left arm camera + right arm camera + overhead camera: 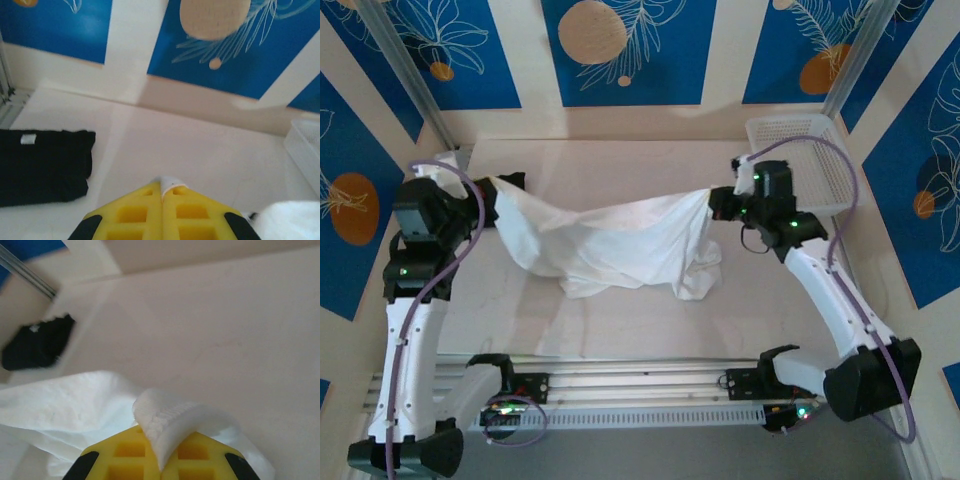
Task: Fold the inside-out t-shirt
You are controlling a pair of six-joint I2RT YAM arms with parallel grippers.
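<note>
Two arms, one shirt: I hold a white t-shirt (620,245) strung between my pincers over the pale surface (620,160). Its top edge runs from my left pincer (503,200) on the left to my right pincer (722,205) on the right, dipping in the middle. The rest of the cloth hangs down and bunches in crumpled folds on the surface between the two arms, toward the near side.

My left pincer is pressed together, and its wrist camera shows a small tuft of white cloth nipped at the very tip of its yellow fingers (140,212). My right pincer is clamped on the t-shirt too. A thick rolled fold of white cloth rises from between its yellow fingers (125,455) and curls over to one side, with more of the shirt spread below and to the left of it.

A black garment (42,165) lies folded flat on the surface at the far left, apart from my left pincer. A white mesh basket (800,160) sits at the far right corner — just behind my right arm's wrist. Blue and cream wall panels (620,50) close off the back.
</note>
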